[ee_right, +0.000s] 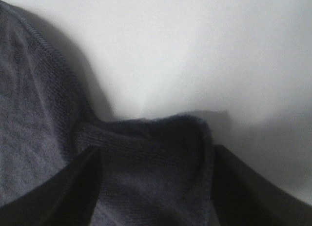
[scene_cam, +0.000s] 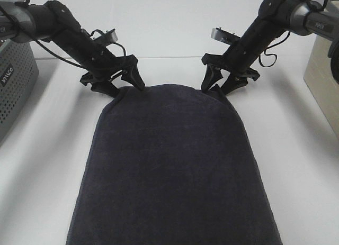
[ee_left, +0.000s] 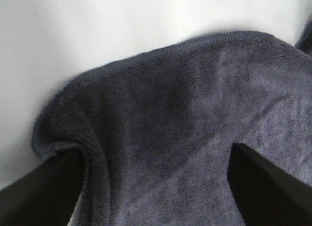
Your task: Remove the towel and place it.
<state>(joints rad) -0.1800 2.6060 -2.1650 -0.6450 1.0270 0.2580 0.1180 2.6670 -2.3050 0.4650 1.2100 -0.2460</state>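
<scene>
a: where's the towel (scene_cam: 172, 171) lying?

b: spread flat on the white counter (scene_cam: 296, 150), filling the middle of the high view and running off the near edge. the far end is rounded, with its two corners drawn in toward the arms. it's dark charcoal terry, and a hemmed edge shows along the far side in the left wrist view (ee_left: 195, 43).

a: and the left gripper (scene_cam: 126, 82)?

b: down at the towel's far left corner. its black fingers (ee_left: 36, 194) stand apart, with the cloth (ee_left: 185, 138) lying in the gap between them. the corner is bunched up against one finger. so the jaws look spread around the corner, not clenched; whether they bear on the cloth at all, i cannot tell.

a: right gripper (scene_cam: 218, 85)?

b: same picture on the far right corner. in the right wrist view the fingers (ee_right: 53, 196) sit wide apart and a folded, lifted bit of towel (ee_right: 151, 157) fills the space between them. the jaws are released around the corner rather than pinched tight.

a: anything else on the counter?

b: a grey perforated box (scene_cam: 13, 81) at the left edge, with white lettering on its side that's too small to read, well apart from the towel. a pale beige box (scene_cam: 323, 81) at the right edge, also clear of it. both arms reach in from the far corners, cables looping along them.
</scene>
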